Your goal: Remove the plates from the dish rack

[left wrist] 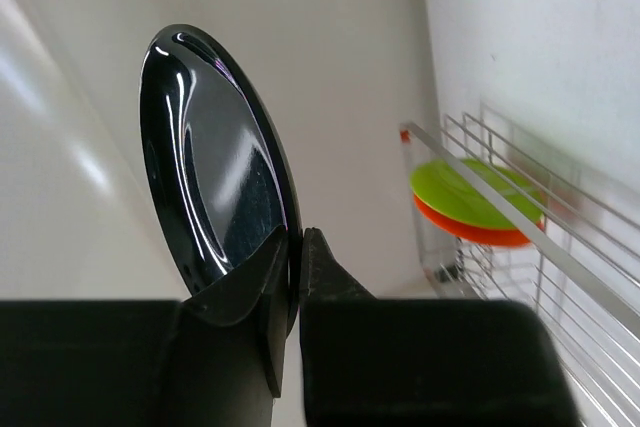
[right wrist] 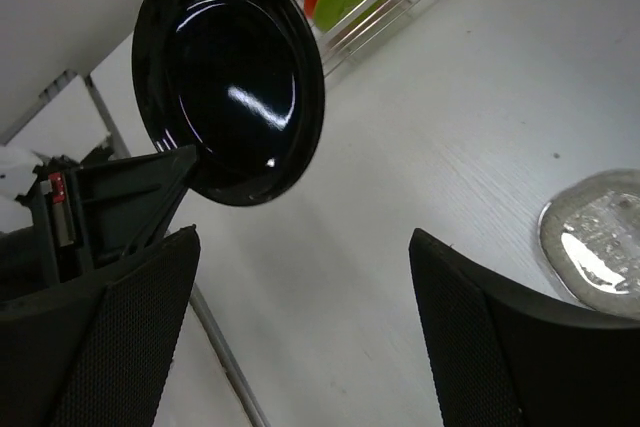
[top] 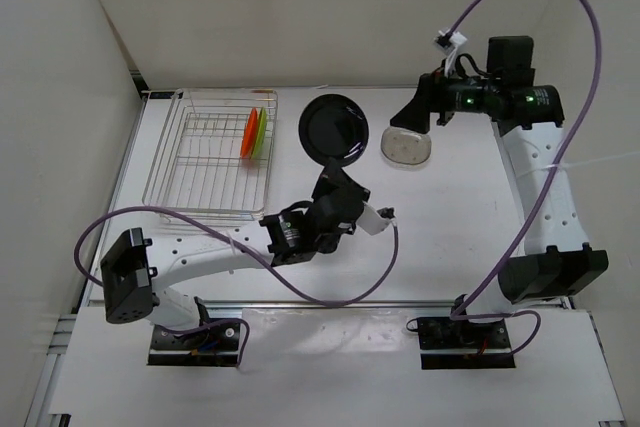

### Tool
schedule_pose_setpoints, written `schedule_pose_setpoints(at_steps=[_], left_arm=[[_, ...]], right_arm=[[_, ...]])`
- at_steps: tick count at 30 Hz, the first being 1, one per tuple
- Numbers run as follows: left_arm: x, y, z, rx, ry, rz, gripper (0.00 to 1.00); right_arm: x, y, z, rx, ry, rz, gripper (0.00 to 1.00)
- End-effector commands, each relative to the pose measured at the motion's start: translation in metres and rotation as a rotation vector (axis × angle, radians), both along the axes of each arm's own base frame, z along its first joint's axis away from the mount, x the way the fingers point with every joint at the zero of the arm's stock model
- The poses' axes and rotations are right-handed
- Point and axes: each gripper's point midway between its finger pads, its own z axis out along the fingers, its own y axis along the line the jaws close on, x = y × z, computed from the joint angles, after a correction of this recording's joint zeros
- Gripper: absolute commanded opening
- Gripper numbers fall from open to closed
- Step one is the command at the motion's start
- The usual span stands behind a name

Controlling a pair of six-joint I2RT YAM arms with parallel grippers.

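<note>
Holding the black plate [top: 333,129] by its rim, just right of the dish rack [top: 200,162].
In the rack, the orange-red plate [top: 247,133] and lime green plate [top: 259,133] stand on edge. My left gripper [left wrist: 295,247] is clamped on the black plate's lower edge, disc rising away from my fingertips, arm stretched high above the table [top: 450,217]. My right gripper [right wrist: 300,327] hovers with fingers wide apart near the clear plate [top: 407,148], which lies flat.

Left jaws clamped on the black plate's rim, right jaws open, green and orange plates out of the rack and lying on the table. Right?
Not quite. The green plate and orange plate stand on edge in the dish rack, not on the table; the top external view shows it. The rest holds: left jaws clamped on the black plate rim, right jaws open.
</note>
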Motion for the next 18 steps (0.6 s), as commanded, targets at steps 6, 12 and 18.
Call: schedule_pose_setpoints(at_steps=[6, 12, 18], left_arm=[[-0.02, -0.028, 0.041, -0.081, -0.109, -0.051, 0.11], [-0.028, -0.043, 0.048, -0.115, -0.124, -0.081, 0.11], [-0.034, -0.05, 0.05, -0.128, -0.132, -0.1, 0.11]], right_arm=[[-0.016, 0.029, -0.034, -0.051, 0.024, 0.134, 0.83], [-0.009, 0.035, -0.041, -0.049, 0.045, 0.141, 0.78], [-0.003, 0.04, -0.043, -0.042, 0.058, 0.144, 0.69]])
